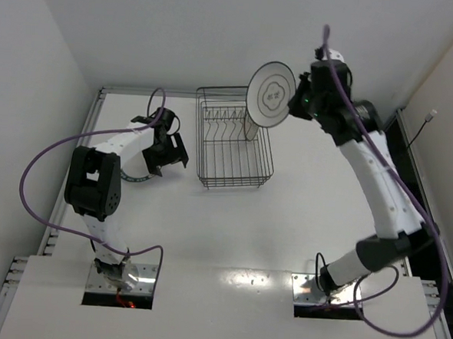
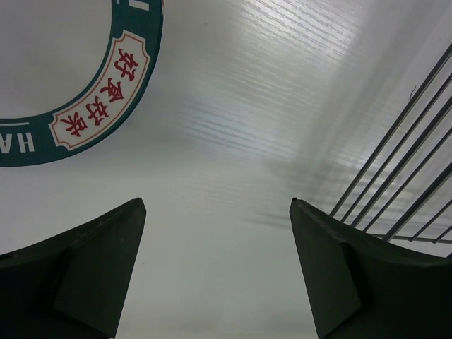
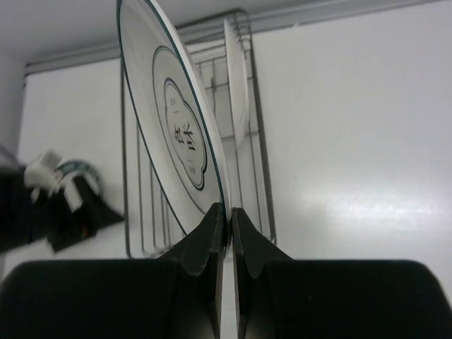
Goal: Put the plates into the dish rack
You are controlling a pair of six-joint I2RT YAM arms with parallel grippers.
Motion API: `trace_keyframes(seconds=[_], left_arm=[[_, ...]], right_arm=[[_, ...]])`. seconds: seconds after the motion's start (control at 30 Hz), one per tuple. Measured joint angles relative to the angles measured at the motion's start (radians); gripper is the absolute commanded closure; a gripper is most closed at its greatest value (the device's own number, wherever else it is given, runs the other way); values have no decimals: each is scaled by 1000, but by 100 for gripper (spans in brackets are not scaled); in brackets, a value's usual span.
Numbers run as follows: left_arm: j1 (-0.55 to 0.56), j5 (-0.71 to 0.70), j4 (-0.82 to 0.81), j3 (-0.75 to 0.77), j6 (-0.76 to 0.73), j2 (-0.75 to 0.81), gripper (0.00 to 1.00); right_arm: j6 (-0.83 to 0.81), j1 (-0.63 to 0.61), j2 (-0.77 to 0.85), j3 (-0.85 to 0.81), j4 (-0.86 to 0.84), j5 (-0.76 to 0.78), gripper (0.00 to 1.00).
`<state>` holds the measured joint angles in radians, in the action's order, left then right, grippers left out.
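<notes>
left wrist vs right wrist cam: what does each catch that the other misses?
Left wrist only: red characters on the teal-banded plate rim, seen past the open left pincer. Right wrist only: the flower-mark plate clamped edge-on in the shut right pincer, and a second plate standing in the dish rack. Both: rack wires and the white table.

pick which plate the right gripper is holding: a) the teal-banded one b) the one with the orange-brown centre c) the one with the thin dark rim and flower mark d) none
c: the right gripper is pinched shut on the edge of the plate with the thin dark rim and flower mark, raised by the dish rack, while the teal-banded plate lies flat on the table near the open left gripper.
</notes>
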<state>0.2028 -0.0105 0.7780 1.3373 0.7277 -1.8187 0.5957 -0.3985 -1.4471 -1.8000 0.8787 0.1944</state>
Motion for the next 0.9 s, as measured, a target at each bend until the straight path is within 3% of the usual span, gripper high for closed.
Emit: trace_keyframes(seconds=[0.27, 0.37, 0.67, 0.9], left_arm=[[0, -2, -6, -23, 10, 0, 19], [0, -8, -1, -30, 0, 0, 19], [0, -32, -8, -34, -46, 29, 19], [0, -110, -6, -36, -81, 102, 19]], right_arm=[[-64, -178, -569, -454, -88, 401, 100], [-89, -227, -707, -542, -91, 497, 100], [-132, -243, -773, -535, -72, 682, 100], [-147, -232, -773, -495, -68, 723, 100]])
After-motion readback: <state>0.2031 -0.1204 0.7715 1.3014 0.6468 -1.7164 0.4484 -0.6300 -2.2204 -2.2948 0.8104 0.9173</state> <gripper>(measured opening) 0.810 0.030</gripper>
